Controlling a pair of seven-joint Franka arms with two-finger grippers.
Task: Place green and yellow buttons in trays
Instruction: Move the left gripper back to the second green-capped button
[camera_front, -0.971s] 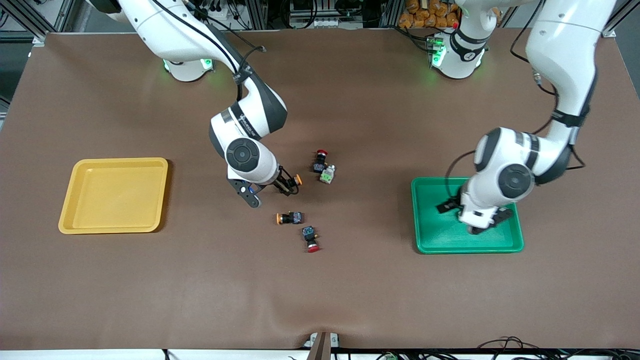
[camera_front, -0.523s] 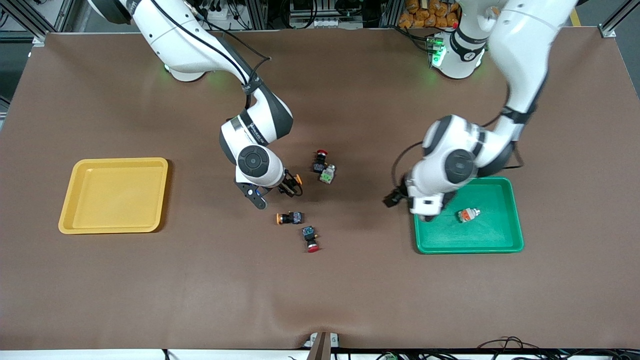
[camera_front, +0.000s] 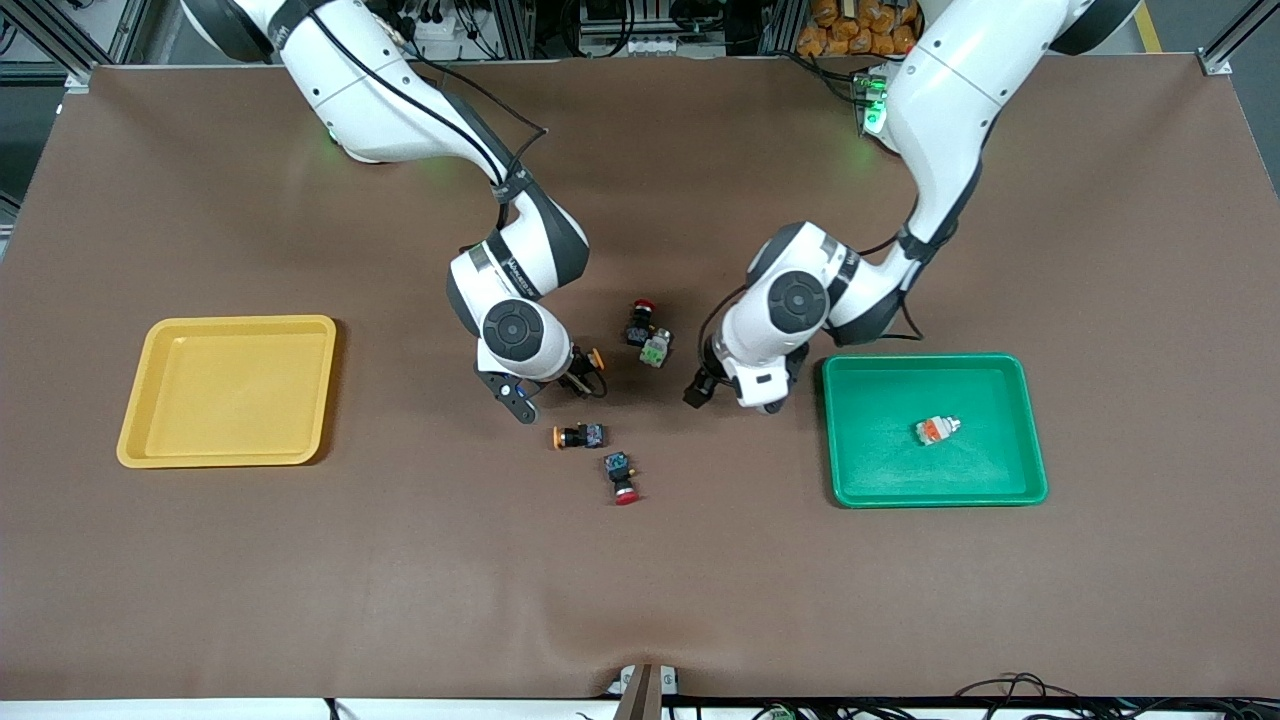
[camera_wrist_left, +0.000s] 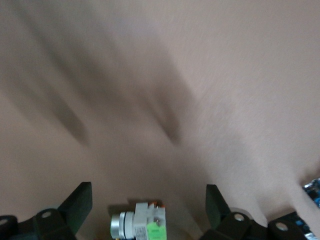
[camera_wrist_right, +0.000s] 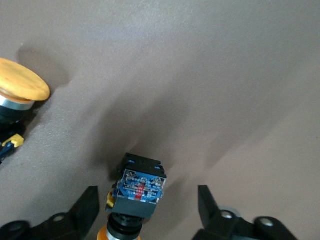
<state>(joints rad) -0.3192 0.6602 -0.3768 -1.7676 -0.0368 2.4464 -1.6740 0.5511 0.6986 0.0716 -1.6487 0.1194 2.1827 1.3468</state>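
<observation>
- At mid-table, the right gripper (camera_front: 578, 378) stands low over a yellow-capped button (camera_wrist_right: 136, 192), which sits between its spread fingers (camera_wrist_right: 85, 207); no grip is made, and the jaws are still apart on either side of the black body.
- Beside it, nearer the front camera, a second yellow-capped button (camera_front: 578, 436) lies on the brown mat (camera_front: 640, 580), with a red-capped switch (camera_front: 621, 477) just beside that and another red-capped switch (camera_front: 640, 322) farther back.
- Toward the left arm's end, the left gripper (camera_front: 722, 388) hangs with jaws wide between the button cluster and the green tray (camera_front: 1030, 430); its wrist view shows the green-block button (camera_wrist_left: 145, 228) on the mat between its fingers (camera_wrist_left: 77, 206), not yet touched.
- One grey-white button with an orange block (camera_front: 936, 429) already lies in the green tray; the yellow tray (camera_front: 140, 440) at the right arm's end holds nothing.
- Judged from this, the step in hand is a double pickup. The right jaws should close squarely across the flat sides of the black body, not the round cap, which would likely roll out.
- The left gripper should come straight down on the pale body and keep clear of the red-capped switch touching it.
</observation>
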